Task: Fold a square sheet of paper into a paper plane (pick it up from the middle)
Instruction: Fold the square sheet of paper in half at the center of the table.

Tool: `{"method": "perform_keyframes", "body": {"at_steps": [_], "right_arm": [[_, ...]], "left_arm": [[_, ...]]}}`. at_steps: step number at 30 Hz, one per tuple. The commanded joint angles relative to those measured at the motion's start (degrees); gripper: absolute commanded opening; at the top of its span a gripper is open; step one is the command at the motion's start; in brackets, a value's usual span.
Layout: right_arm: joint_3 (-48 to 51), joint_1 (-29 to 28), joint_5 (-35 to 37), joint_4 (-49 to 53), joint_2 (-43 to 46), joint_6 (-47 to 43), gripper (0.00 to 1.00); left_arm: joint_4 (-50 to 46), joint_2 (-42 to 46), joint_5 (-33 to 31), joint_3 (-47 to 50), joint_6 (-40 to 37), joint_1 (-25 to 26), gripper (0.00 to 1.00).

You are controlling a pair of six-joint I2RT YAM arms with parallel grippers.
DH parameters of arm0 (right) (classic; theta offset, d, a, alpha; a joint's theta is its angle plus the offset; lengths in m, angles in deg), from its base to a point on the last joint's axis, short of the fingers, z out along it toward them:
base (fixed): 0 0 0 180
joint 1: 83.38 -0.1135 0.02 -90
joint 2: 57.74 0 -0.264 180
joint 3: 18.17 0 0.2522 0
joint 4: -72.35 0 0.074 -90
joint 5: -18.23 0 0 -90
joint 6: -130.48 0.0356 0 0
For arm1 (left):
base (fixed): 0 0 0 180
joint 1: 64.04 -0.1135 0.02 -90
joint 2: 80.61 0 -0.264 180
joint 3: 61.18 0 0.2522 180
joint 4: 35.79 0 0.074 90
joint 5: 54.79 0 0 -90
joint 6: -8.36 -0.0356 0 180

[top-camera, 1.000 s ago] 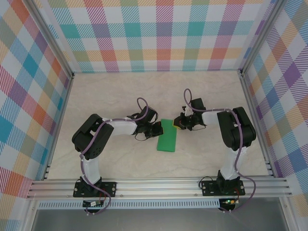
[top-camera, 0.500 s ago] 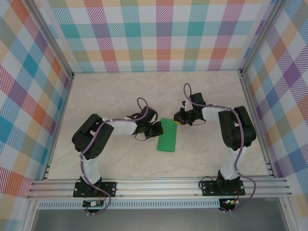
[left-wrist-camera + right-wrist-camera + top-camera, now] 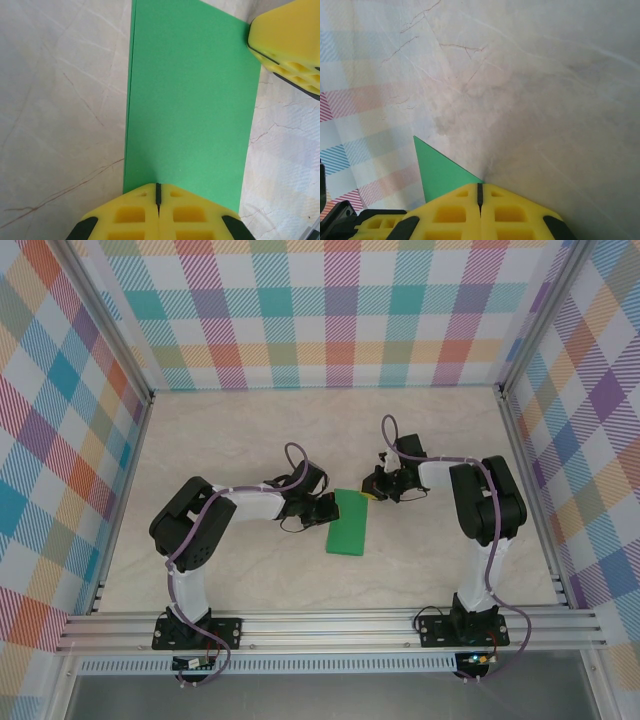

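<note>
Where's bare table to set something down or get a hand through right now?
Free: the far strip of table under the back wall; the near strip between the green paper and the front rail. Crowded: mid-table, where the left gripper and right gripper, both shut, sit at the paper's edges.

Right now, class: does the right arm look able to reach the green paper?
Probably yes. Its shut fingers sit at a corner of the paper, with bare table around them. The left fingers are at the opposite side, out of its way.
</note>
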Motion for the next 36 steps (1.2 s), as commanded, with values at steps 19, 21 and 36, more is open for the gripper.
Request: {"method": "perform_keyframes", "body": {"at_steps": [19,21,36], "right_arm": [[-1.6,1.1,1.6,1.4,-3.2,0.2,0.03],[-3.0,1.4,2.1,4.7,-4.0,1.0,0.03],[0.7,1.4,-4.9,6.5,11.7,3.0,0.08]], "left_arm": [[-8.3,-1.9,-3.7,1.9,-1.2,0.4,0.0],[-8.3,-1.7,-3.7,2.0,-1.2,0.4,0.0],[-7.7,-1.0,-4.0,2.9,-0.7,0.5,0.0]]}}
